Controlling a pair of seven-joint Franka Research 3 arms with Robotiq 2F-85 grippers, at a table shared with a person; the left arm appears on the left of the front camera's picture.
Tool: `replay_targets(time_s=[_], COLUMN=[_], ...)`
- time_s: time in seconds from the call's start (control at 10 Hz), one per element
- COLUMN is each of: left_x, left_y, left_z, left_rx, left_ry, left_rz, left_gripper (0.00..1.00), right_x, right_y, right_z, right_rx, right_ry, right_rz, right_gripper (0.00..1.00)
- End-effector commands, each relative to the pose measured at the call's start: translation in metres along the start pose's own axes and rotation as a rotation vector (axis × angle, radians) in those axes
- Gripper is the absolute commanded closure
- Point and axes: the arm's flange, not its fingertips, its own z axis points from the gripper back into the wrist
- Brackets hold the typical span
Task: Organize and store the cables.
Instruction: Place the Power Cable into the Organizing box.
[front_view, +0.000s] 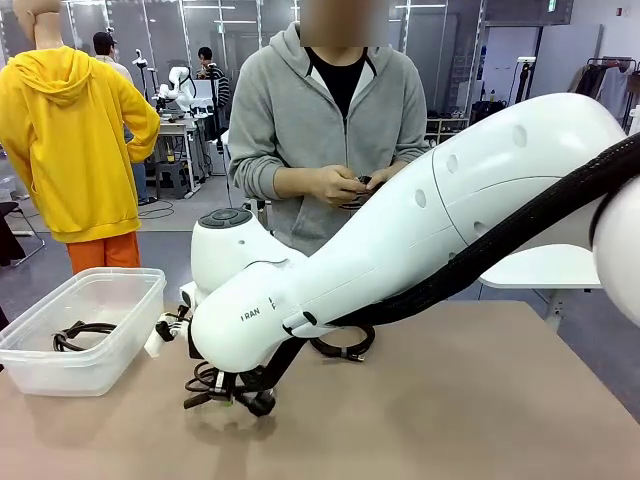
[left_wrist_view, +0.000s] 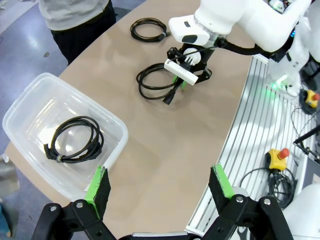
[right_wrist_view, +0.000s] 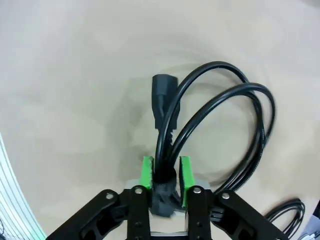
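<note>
Hanging coil: one black cable coil hangs just above the surface in the right claw, its plug pointing to 12 o'clock in the right wrist view.
Right claw: its pads sit either side of that coil's bundled neck, at 6 o'clock of the plug.
Binned coil: on the floor of the clear bin, at 9 o'clock in the left wrist view.
Far coil: on the surface at 11 o'clock of the right claw in that same view, apart from it.
Left claw: fingers wide apart and empty, above the surface's edge, just beside the bin.
Person's hands: together at the far side, holding something small and dark.
</note>
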Motion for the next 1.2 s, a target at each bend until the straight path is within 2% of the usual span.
replay_targets(time_s=[0.0, 0.2, 0.3, 0.4, 0.6, 0.7, 0.8, 1.0, 1.1], left_x=[-0.001, -0.001, -0.001, -0.001, 0.000, 0.012, 0.021, 0.039, 0.054], left_y=[-0.001, -0.001, -0.001, -0.001, 0.000, -0.009, -0.016, -0.032, -0.043], left_z=[0.001, 0.001, 0.001, 0.001, 0.000, -0.032, -0.052, -0.086, -0.108], left_rx=[-0.010, -0.010, -0.010, -0.010, 0.000, -0.069, -0.119, -0.202, -0.248], left_ry=[-0.013, -0.013, -0.013, -0.013, 0.000, 0.067, 0.094, 0.171, 0.218], left_rz=[-0.006, -0.006, -0.006, -0.006, 0.000, -0.058, -0.083, -0.120, -0.159], left_gripper=[0.00, 0.00, 0.00, 0.00, 0.00, 0.00, 0.00, 0.00, 0.00], right_x=[-0.012, -0.015, -0.019, -0.027, -0.060, -0.094, -0.130, -0.200, -0.240], right_y=[0.004, 0.004, 0.004, 0.002, -0.010, -0.017, -0.020, -0.012, -0.005], right_z=[0.011, 0.012, 0.017, 0.023, 0.053, 0.078, 0.097, 0.123, 0.136], right_rx=[0.041, 0.053, 0.052, 0.047, 0.057, 0.087, 0.097, 0.122, 0.068], right_ry=[-0.033, -0.038, -0.038, -0.046, -0.140, -0.240, -0.330, -0.492, -0.590], right_rz=[-0.001, 0.004, 0.009, 0.005, 0.000, -0.020, -0.048, -0.026, -0.054], right_gripper=[0.41, 0.07, 0.00, 0.00, 0.00, 0.00, 0.00, 0.00, 0.00])
